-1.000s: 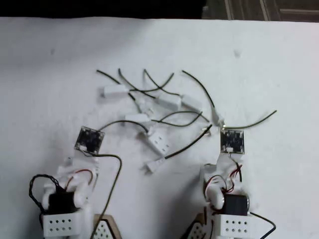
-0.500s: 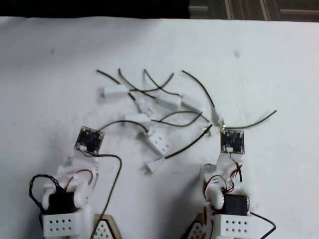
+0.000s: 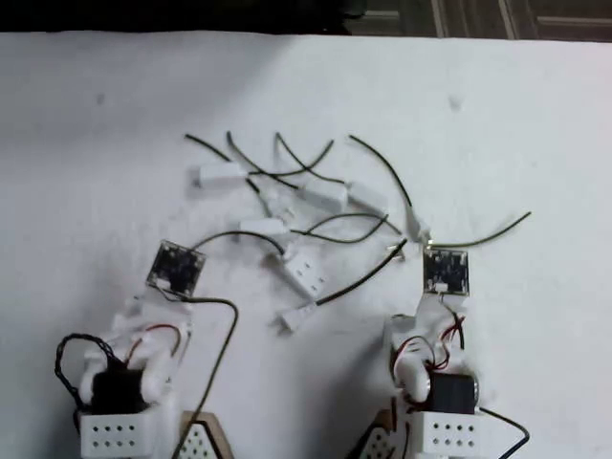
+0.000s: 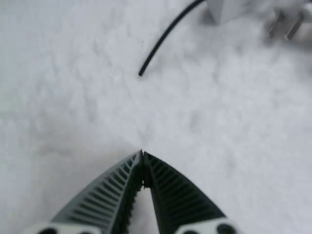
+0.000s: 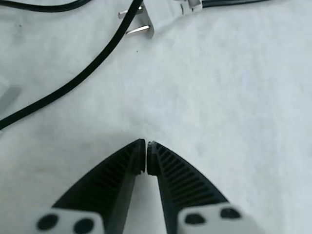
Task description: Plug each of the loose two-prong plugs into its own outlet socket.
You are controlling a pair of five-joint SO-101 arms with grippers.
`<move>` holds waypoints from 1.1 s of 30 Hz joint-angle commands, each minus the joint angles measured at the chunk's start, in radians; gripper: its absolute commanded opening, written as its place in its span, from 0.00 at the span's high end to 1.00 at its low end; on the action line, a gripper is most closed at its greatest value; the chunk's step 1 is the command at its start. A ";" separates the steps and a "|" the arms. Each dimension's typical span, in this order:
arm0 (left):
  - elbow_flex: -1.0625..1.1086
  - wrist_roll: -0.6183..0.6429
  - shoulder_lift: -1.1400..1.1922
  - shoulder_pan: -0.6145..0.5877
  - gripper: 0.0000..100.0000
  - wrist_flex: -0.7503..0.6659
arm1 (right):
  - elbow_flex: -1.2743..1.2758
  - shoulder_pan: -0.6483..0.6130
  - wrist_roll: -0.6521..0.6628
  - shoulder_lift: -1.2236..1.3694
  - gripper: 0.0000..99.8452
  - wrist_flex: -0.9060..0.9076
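While both arms rest short of the tangle of plugs (image 3: 320, 194), I see the left gripper (image 4: 142, 155) pinched together, empty. The right gripper (image 5: 146, 145) is likewise.

Flat, bright light floods the white table (image 3: 535, 124) from above, washing it out so far that the white plug bodies (image 3: 222, 174) almost melt into it. Only the dark cords (image 3: 363, 277) stand out. Beyond the table's far edge the room lies in near darkness. Shadows are faint and soft throughout. Ahead of the left gripper (image 4: 142, 155) the surface glows brightest, dimming to grey around the dark fingertips, and a soft shadow pools beside the plug (image 4: 229, 9) farther ahead. Ahead of the right gripper (image 5: 146, 144) the light is even. There a plug's metal prongs (image 5: 138, 30) catch a dull glint, and a cord (image 5: 92, 63) throws a thin pale shadow.
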 commanded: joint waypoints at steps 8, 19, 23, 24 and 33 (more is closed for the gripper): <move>-0.121 0.012 -0.008 -0.019 0.98 -0.100 | 0.009 -0.027 -0.002 -0.008 0.98 0.005; -0.104 0.006 -0.008 -0.045 0.98 -0.077 | -0.226 -0.021 0.267 -0.010 0.98 0.001; -0.091 0.006 -0.008 -0.045 0.98 -0.077 | -0.273 -0.025 0.506 -0.010 0.98 -0.070; -0.083 0.005 -0.008 -0.045 0.98 -0.077 | -0.287 -0.025 0.508 -0.007 0.98 -0.091; -0.075 0.005 -0.008 -0.045 0.98 -0.077 | -0.471 -0.028 0.459 0.165 0.87 -0.122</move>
